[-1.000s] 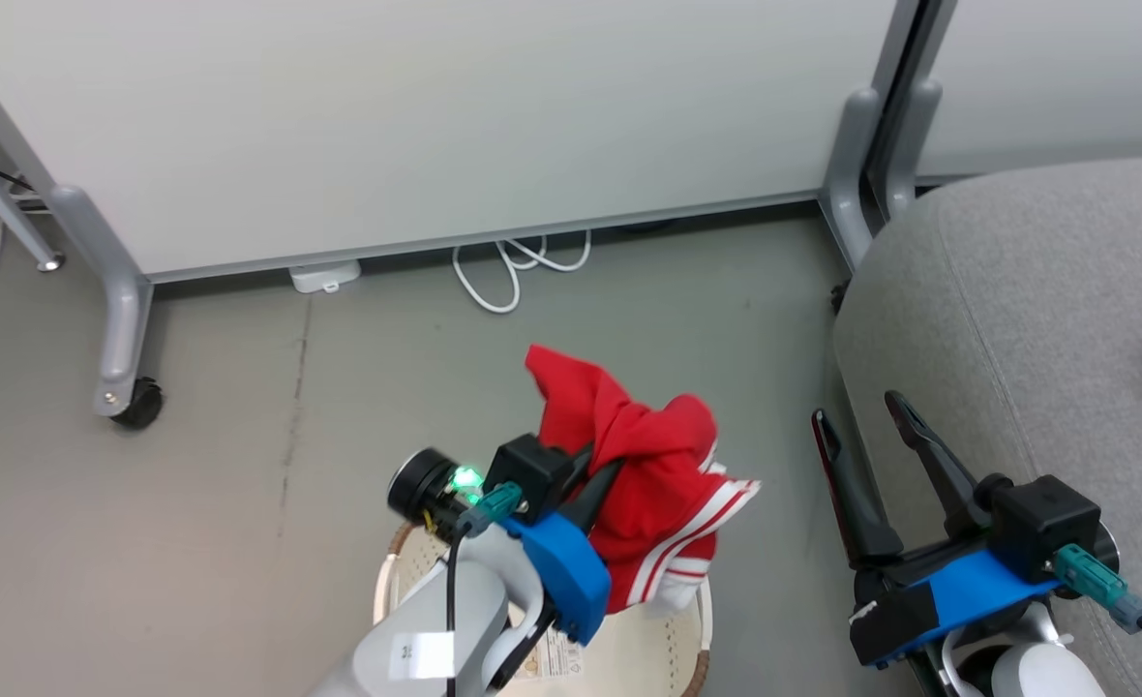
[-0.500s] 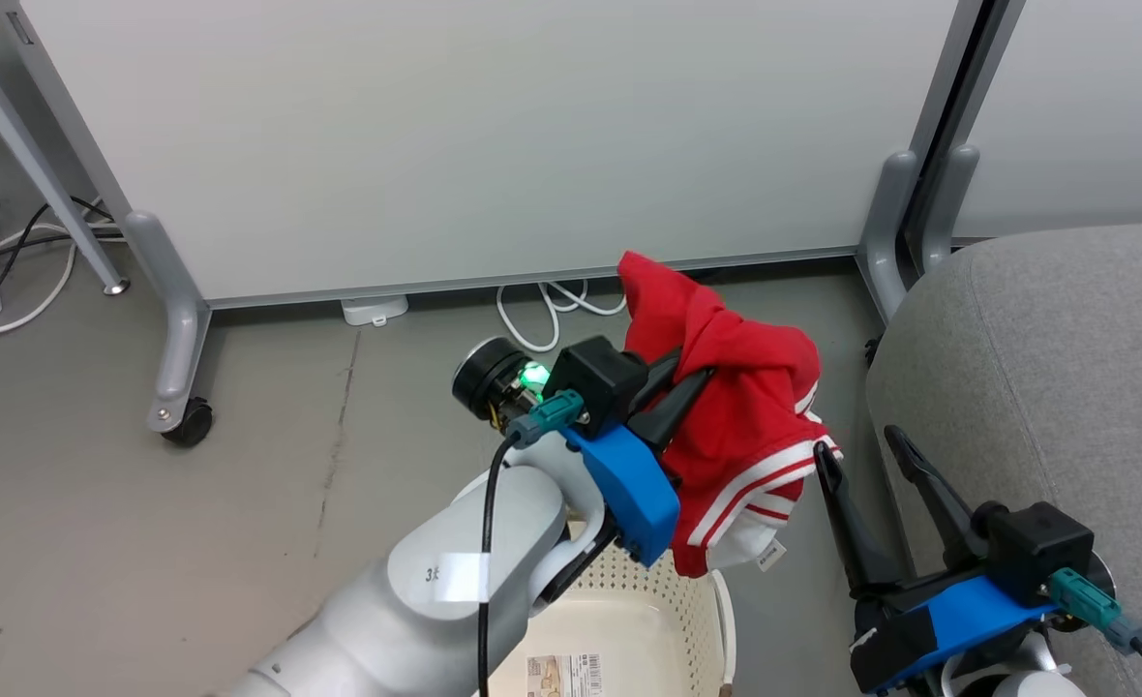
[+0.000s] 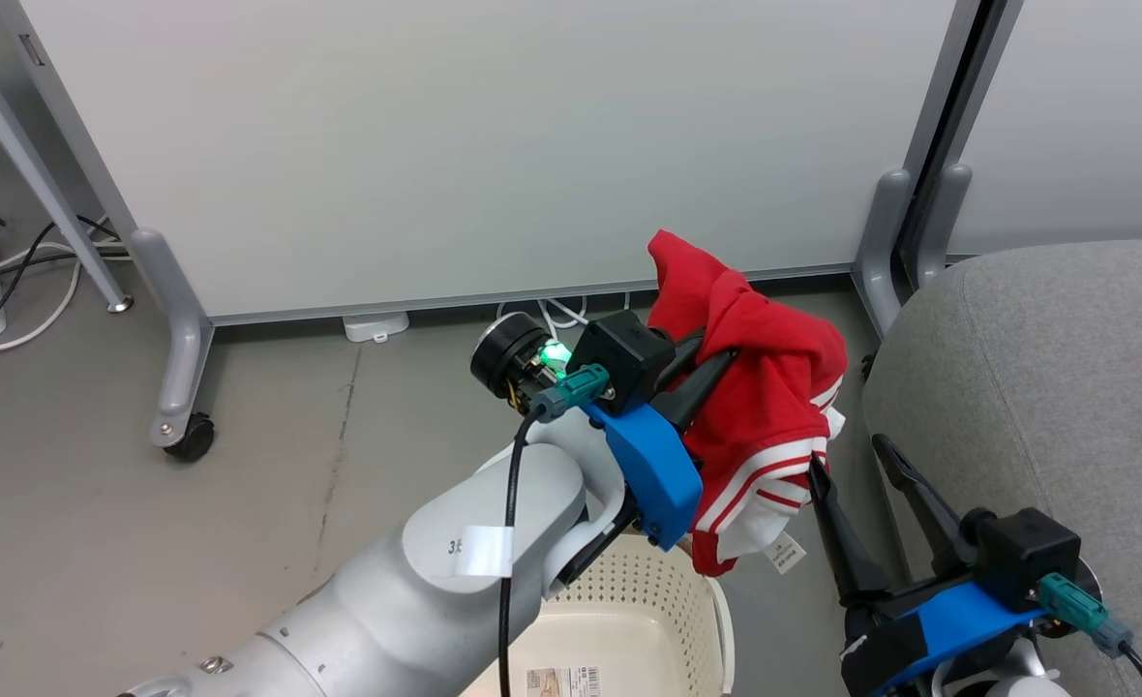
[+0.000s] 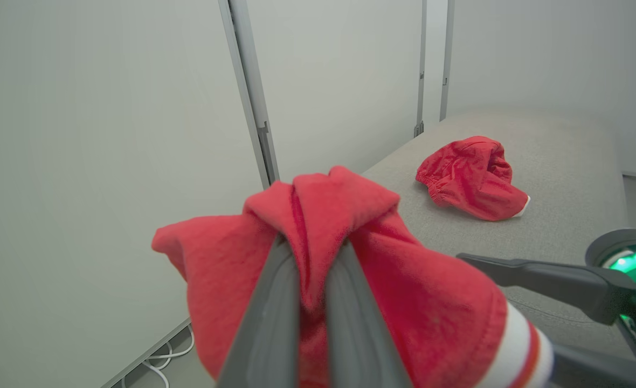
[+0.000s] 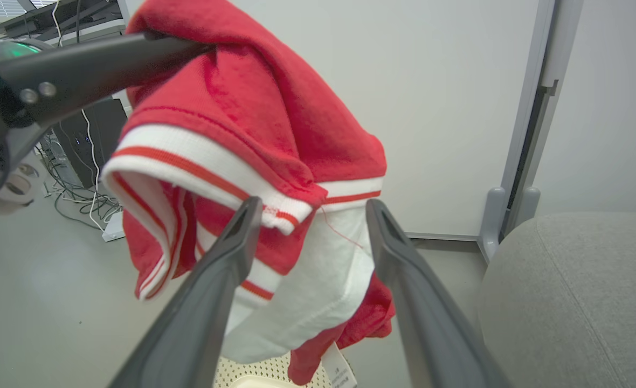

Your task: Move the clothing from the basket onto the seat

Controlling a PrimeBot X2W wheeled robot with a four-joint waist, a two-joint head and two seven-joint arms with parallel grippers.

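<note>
Got left hand (image 3: 716, 356) pinched together on a fold of the striped red garment (image 3: 765, 387), up in the air between basket (image 3: 648, 590) and seat (image 3: 1045, 387), touching neither. Seeing its white-lined hem and care tag (image 3: 786, 552) dangling over the basket's far-right rim. Got right hand (image 3: 847, 453) low at the seat's near side, fingers spread wide and empty, tips just beside that hem. Can't tell from head or right wrist view whether a tip brushes the cloth.

Edges and room:
- Seat's rounded corner just right of the garment, with open grey cushion beyond.
- Second red garment (image 4: 471, 178) lying further in on the seat, well apart from the near edge, with bare cushion all round it.
- Partition panel (image 3: 484, 145) close behind the held garment, and its post feet (image 3: 883, 242) near the seat corner.
- Open floor (image 3: 145, 542) to the left, out to a caster (image 3: 189, 436) and cables (image 3: 10, 281).

Hidden or cut off:
- Left fingertips buried in cloth, in the left wrist view too.
- Basket clipped by the bottom edge and partly covered by the left forearm. Far wall and an inside label (image 3: 563, 681) readable, rest of the inside not.
- Second garment just a red sliver at the right edge in head view.
- Right hand's wrist clipped at the bottom corner.
</note>
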